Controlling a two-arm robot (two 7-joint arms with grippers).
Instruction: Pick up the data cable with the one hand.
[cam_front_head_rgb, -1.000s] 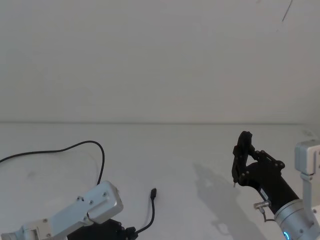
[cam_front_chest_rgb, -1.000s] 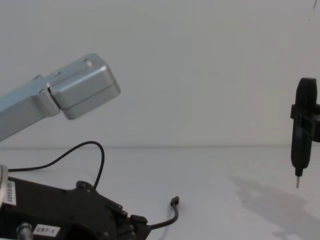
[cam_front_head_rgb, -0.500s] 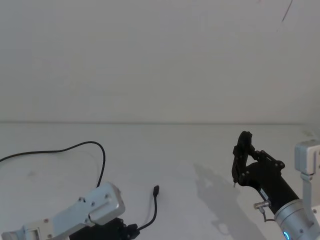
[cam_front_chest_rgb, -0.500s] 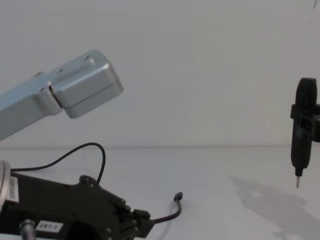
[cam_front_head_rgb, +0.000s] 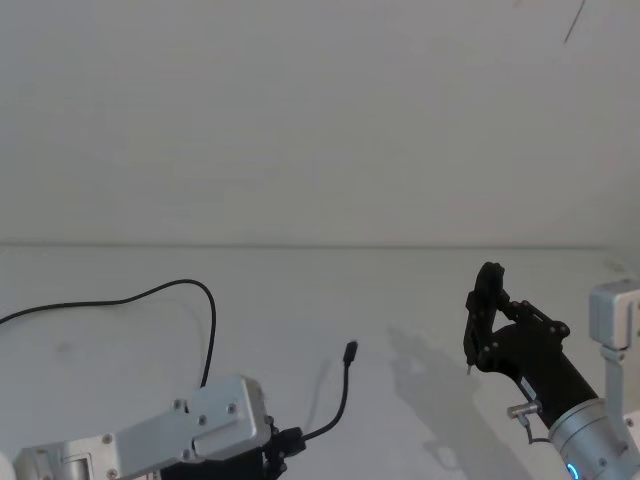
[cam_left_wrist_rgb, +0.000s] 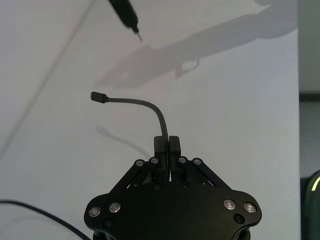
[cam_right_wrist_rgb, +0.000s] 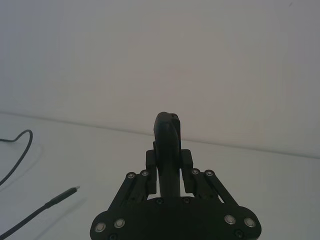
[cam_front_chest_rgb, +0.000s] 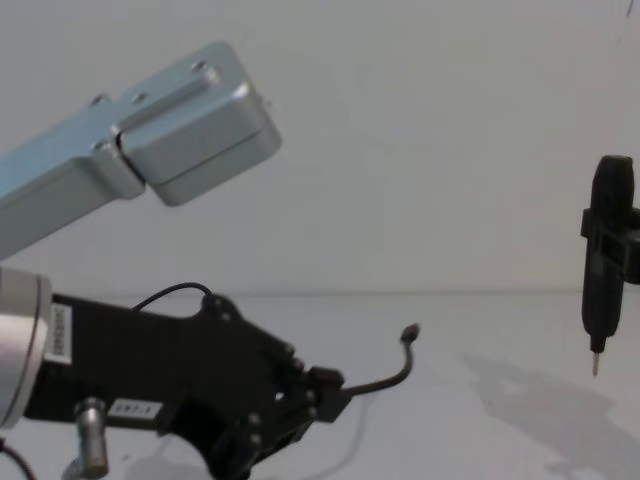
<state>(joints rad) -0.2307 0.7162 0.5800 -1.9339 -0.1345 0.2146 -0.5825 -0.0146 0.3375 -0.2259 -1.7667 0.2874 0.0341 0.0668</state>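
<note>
The left gripper (cam_left_wrist_rgb: 166, 144) is clamped on the cable (cam_left_wrist_rgb: 150, 104) some way behind the plug (cam_left_wrist_rgb: 97, 96); the plug end arcs up, apparently clear of the table (cam_front_head_rgb: 420, 290), while the rest of the cable trails on the surface at the robot's left. Raise the gripper straight and slowly (a thin cable slips readily between flat pads); apply constant grip force; avoid snagging the trailing length. The right gripper (cam_right_wrist_rgb: 167, 159), closed on a pin-tipped tool (cam_front_chest_rgb: 607, 250), is parked at the right, well apart.
</note>
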